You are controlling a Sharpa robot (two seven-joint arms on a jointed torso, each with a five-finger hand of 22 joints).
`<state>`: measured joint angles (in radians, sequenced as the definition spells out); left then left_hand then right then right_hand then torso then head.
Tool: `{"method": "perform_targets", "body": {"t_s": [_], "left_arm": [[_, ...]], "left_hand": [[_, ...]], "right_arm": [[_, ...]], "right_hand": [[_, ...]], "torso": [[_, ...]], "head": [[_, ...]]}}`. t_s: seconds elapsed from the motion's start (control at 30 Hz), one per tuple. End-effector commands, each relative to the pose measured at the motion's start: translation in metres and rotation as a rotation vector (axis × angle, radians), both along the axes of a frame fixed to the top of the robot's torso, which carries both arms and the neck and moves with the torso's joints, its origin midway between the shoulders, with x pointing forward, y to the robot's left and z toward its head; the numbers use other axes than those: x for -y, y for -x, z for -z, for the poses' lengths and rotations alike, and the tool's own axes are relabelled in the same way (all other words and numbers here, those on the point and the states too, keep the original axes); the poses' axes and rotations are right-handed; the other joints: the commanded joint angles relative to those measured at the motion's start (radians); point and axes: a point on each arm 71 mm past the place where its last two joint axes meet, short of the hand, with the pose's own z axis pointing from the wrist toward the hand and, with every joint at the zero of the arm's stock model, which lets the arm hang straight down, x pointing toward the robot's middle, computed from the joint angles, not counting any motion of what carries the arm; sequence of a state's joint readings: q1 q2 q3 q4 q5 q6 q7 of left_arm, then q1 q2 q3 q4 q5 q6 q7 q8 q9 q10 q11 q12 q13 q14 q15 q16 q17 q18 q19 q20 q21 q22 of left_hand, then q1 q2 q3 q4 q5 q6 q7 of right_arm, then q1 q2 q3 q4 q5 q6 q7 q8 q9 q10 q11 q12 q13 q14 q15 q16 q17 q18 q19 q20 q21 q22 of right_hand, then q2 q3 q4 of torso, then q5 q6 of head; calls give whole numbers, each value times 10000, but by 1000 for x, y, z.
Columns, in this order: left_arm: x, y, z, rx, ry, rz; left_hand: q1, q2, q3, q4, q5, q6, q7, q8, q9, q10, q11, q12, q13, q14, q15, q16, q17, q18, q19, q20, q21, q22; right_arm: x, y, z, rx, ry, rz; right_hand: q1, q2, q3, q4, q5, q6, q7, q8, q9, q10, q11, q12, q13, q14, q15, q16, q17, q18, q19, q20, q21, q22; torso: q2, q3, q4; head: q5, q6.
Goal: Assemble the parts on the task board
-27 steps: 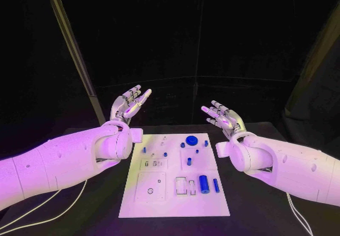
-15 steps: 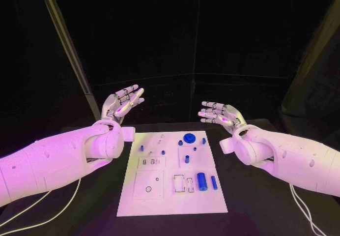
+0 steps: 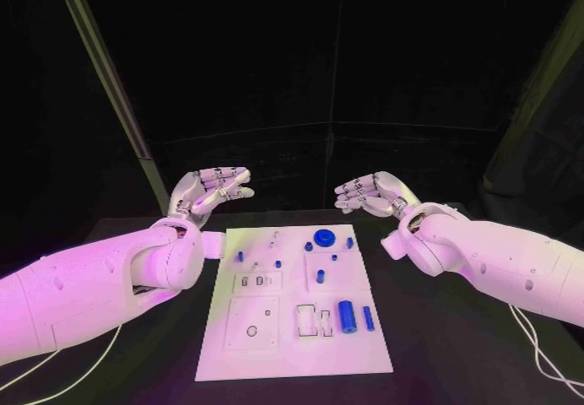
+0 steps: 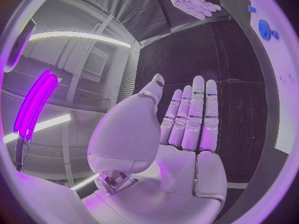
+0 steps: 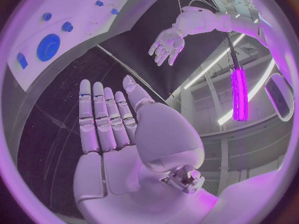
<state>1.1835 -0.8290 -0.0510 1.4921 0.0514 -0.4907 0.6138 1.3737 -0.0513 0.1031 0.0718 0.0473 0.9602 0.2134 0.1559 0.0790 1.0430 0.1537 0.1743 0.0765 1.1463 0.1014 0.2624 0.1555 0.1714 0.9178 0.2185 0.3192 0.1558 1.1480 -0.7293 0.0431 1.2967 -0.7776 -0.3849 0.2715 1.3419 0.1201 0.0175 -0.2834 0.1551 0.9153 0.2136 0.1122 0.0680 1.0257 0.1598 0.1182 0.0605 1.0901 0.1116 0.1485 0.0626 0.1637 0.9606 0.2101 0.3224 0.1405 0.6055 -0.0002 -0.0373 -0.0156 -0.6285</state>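
Head view: the left hand [image 3: 209, 189] and right hand [image 3: 372, 194] hover above the far edge of the black table [image 3: 451, 337], beyond the task board [image 3: 274, 350], and both sit tipped further forward than a second ago, when their fingers pointed upward. Each hand is empty, fingers partly bent and closing (the wrist views show flat palms with fingers laid side by side). The board lies in the middle of the table between the two arms, touched by neither hand. On it rest the blue parts: a round disc [image 3: 325, 237] near the far end and a cylinder [image 3: 346, 315] nearer the robot, placed as before.
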Motion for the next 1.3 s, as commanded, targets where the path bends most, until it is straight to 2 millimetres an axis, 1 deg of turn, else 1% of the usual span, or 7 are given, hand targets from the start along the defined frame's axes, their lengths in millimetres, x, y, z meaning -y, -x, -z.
{"method": "perform_targets", "body": {"t_s": [0.03, 0.1, 0.23, 0.37, 0.63, 1.0, 1.3], "left_arm": [[7, 6, -4, 265, -176, 795], [8, 11, -6, 255, -143, 960], [11, 19, -9, 204, -49, 1267], [17, 24, -10, 160, 56, 1544], [29, 28, -11, 76, 241, 2013], [33, 30, -11, 27, 303, 2175], [33, 30, -10, -18, 311, 2225]], "left_hand": [[156, 12, 23, -199, 13, 122, -11, -51, -33, 167, -13, -7, -27, 114, -20, -22, 46, 133, 108, -26, 47, -4], [169, 27, 26, -238, 14, 152, -17, -65, -45, 207, -22, -29, -37, 134, -26, -39, 61, 132, 128, -38, 46, -9], [151, 41, 15, -270, 13, 188, -21, -87, -61, 255, -27, -60, -49, 164, -37, -60, 81, 128, 153, -48, 43, -17], [102, 51, -10, -284, 13, 194, -15, -121, -80, 265, -20, -107, -64, 187, -35, -81, 101, 124, 171, -53, 37, -26], [29, 100, -43, -323, 12, 202, 3, -193, -111, 267, 0, -204, -89, 155, -11, -174, 118, 112, 170, -46, 1, -56], [16, 117, -52, -347, 12, 203, 9, -220, -118, 266, 7, -239, -95, 139, -2, -212, 123, 110, 163, -41, -17, -69], [6, 123, -59, -359, 12, 202, 15, -235, -122, 262, 12, -259, -98, 135, 2, -230, 126, 109, 160, -38, -26, -76]], "right_arm": [[-8, -4, -5, 729, 2668, -492], [-12, -8, -10, 1010, 3458, -489], [-21, -14, -18, 1488, 4869, -522], [-31, -15, -21, 1937, 5995, -753], [-56, -11, -21, 2548, 7651, -1491], [-72, -4, -20, 2736, 8350, -1978], [-76, -4, -18, 2612, 8737, -2155]], "right_hand": [[442, -241, 239, -53, 139, 911, -199, -59, -13, 992, -257, -300, 12, 1404, -410, -17, 5, 132, 970, -509, 1178, 557], [457, -320, 269, -47, 139, 1027, -275, -113, -15, 1150, -362, -392, 19, 2322, -642, 324, 187, 151, 1125, -680, 1659, 833], [306, -416, 263, -21, 148, 1156, -335, -203, -19, 1275, -482, -518, 18, 3241, -855, 699, 482, 190, 1440, -892, 2381, 1241], [182, -452, 308, -16, 174, 1303, -439, -252, -14, 1447, -602, -534, 21, 3934, -1026, 1072, 794, 199, 1750, -1043, 2988, 1577], [-160, -633, 810, -18, 32, 1367, -535, -482, -29, 1336, -699, -567, 16, 4189, -1171, 3136, 2263, 183, 1914, -1179, 4535, 2495], [-509, -913, 1348, 24, -37, 1172, -600, -477, -25, 1072, -676, -550, 26, 3984, -1166, 4992, 3550, 191, 1730, -1127, 5811, 3292], [-584, -983, 1548, 52, -63, 1121, -589, -483, -27, 985, -669, -561, 20, 3874, -1134, 5470, 3866, 105, 1832, -1102, 6501, 4065]], "torso": [[339, -7, 124], [442, -15, 148], [682, -61, 206], [880, -57, 256], [1216, -58, 301], [1400, -62, 291], [1417, -63, 298]], "head": [[-81, 144], [-108, 231], [-207, 327], [-264, 366], [-251, 454], [-279, 528], [-231, 531]]}}
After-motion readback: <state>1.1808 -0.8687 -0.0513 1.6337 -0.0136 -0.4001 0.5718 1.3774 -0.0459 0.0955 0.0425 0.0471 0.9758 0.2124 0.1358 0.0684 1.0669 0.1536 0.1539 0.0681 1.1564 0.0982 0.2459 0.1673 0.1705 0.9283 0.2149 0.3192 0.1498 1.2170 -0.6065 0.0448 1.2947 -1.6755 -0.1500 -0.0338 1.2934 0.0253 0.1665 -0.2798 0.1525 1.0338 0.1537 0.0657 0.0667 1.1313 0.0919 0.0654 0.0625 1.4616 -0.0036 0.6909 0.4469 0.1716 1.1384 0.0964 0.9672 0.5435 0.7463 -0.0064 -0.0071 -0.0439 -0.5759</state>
